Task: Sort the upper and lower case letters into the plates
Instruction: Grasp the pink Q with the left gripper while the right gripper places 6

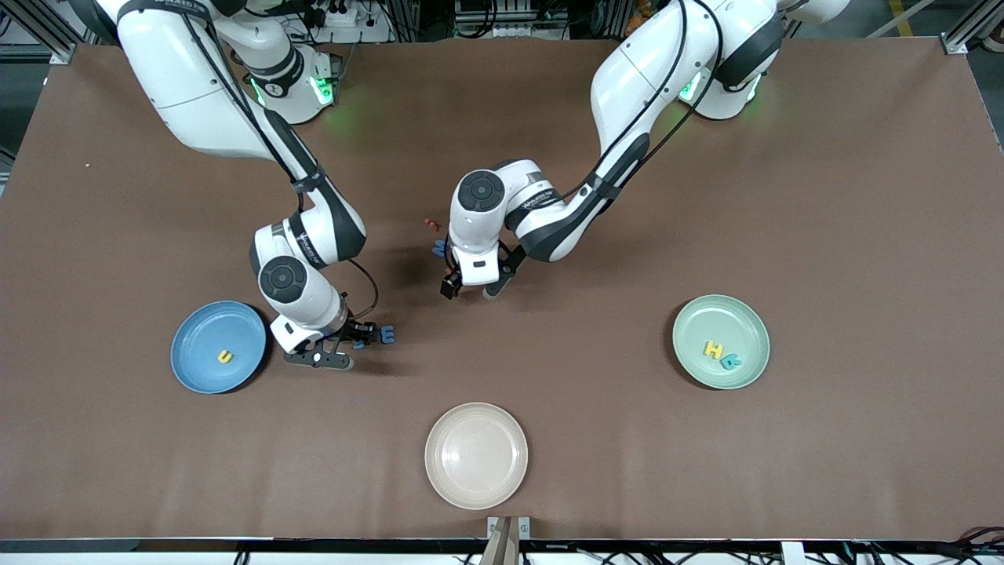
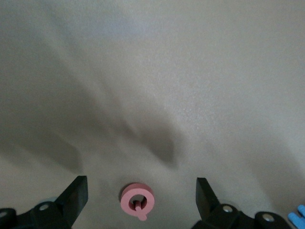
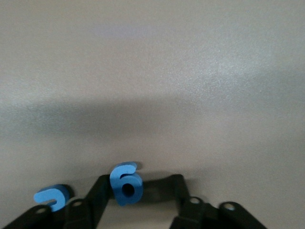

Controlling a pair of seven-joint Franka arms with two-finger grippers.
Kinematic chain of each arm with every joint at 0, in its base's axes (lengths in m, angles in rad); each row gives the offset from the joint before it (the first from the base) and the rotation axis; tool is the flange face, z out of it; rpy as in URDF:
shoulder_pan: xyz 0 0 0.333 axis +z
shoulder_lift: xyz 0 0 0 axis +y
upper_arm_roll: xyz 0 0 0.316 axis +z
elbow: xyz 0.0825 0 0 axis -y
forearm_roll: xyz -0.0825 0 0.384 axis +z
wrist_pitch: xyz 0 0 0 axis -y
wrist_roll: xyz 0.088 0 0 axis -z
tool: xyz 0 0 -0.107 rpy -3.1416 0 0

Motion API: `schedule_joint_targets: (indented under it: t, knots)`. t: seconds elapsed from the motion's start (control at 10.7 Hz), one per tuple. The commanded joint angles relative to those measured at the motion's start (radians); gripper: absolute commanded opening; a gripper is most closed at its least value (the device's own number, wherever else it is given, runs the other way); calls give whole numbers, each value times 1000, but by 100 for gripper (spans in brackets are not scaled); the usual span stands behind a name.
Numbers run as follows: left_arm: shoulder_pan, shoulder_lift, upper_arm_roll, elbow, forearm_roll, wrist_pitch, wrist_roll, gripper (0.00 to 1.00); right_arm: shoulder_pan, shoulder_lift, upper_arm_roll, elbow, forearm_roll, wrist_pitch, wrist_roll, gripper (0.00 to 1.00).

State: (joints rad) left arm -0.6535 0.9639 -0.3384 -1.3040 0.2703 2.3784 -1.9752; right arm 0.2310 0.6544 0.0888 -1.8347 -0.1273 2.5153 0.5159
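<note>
Robotics lab — aluminium framing [image 1: 35, 27], cabling [image 1: 337, 16] edging brown table [image 1: 823, 196].

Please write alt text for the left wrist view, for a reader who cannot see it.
A small pink letter Q lies flat on the brown table, between the two dark, wide-open fingers of the left pincer. The tip of a blue piece shows at the picture's edge.

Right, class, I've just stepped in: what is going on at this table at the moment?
Two robot arms are sorting small letters into plates. The right end effector is low on the table beside the blue plate, its fingers around a blue letter. The left end effector, open, hovers over a pink letter mid-table. The blue plate holds one yellow letter; the green plate holds two letters. The beige plate holds none.
</note>
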Motion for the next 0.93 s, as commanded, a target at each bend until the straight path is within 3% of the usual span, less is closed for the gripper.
schedule_joint_targets:
  t: [0.0, 0.37, 0.56, 0.84]
  knots:
    - [-29, 32, 15, 46, -28, 4, -17, 100, -4, -7, -1, -6, -14, 2, -7, 0]
    - [-52, 44, 21, 57, -63, -2, -19, 100, -100, -79, -3, -6, -12, -10, -104, 0]
    - [-67, 58, 30, 63, -63, -2, -19, 100, -157, -125, -6, 17, -14, -82, -177, 0]
    - [-80, 76, 47, 87, -71, -5, -17, 100, -299, -121, -15, 41, -18, -92, -470, 0]
